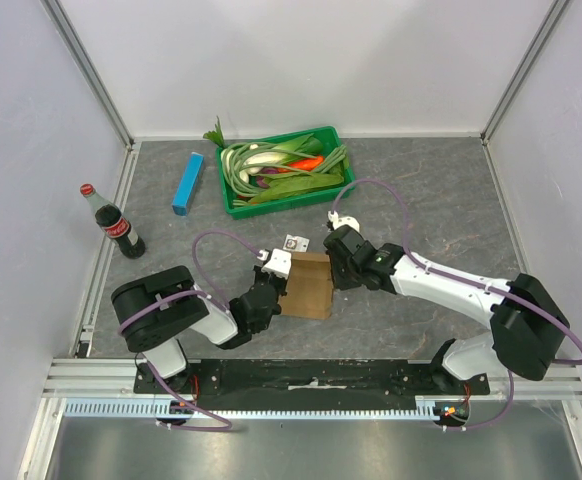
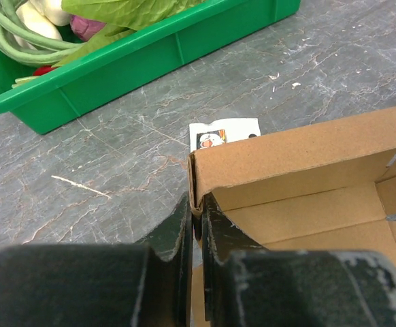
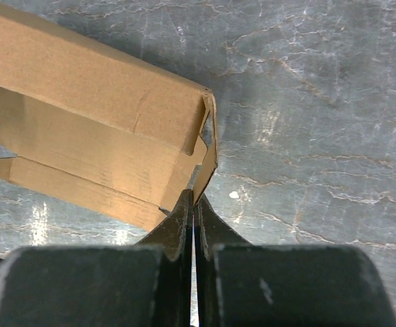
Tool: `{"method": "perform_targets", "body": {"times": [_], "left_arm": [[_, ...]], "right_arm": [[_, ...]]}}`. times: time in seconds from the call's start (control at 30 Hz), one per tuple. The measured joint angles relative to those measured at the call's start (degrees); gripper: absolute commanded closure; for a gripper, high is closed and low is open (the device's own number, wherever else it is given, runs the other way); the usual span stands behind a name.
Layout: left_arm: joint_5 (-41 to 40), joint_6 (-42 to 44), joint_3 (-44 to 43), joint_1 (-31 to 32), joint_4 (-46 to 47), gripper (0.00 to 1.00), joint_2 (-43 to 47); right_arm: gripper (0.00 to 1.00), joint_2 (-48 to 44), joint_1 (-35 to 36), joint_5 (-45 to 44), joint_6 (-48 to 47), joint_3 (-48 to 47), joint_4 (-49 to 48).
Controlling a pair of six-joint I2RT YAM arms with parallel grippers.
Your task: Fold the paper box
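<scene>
The paper box [image 1: 309, 284] is brown cardboard, partly raised into an open tray shape, lying on the grey table between the two arms. My left gripper [image 1: 282, 291] is at its left edge. In the left wrist view the left gripper [image 2: 198, 208] is shut on the corner of an upright wall of the paper box [image 2: 307, 177]. My right gripper [image 1: 329, 263] is at the box's far right corner. In the right wrist view the right gripper [image 3: 194, 201] is shut on the thin edge of an end flap of the paper box [image 3: 96, 88].
A green tray [image 1: 293, 200] of vegetables stands behind the box and shows close in the left wrist view [image 2: 150, 65]. A small white card [image 1: 294, 243] lies just beyond the box. A blue box [image 1: 187, 183] and a cola bottle [image 1: 119, 228] stand at the left.
</scene>
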State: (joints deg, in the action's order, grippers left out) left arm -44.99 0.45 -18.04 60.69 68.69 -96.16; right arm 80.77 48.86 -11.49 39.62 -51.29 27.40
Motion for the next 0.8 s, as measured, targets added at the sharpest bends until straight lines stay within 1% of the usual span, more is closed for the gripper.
{"method": "perform_targets", "body": {"times": [0.33,0.47,0.67,0.8], "left_arm": [[0.0,1.5,0.0,0.4,2.0,0.94,-0.1],[0.0,1.8,0.0,0.5,2.3,0.94,-0.1],[0.0,1.8,0.0,1.0,2.2,0.95,-0.1],[0.0,1.7,0.0,1.5,1.7,0.95,-0.1]], "right_arm": [[1.0,0.3,-1.5,1.3,-6.1,-1.2,0.6],[1.0,0.3,-1.5,2.9,-6.4,-1.7,0.4],[1.0,0.9,-1.9,6.7,-1.9,-1.7,-2.0],[1.0,1.8,-2.4,7.0,1.6,-1.0,-4.5]]}}
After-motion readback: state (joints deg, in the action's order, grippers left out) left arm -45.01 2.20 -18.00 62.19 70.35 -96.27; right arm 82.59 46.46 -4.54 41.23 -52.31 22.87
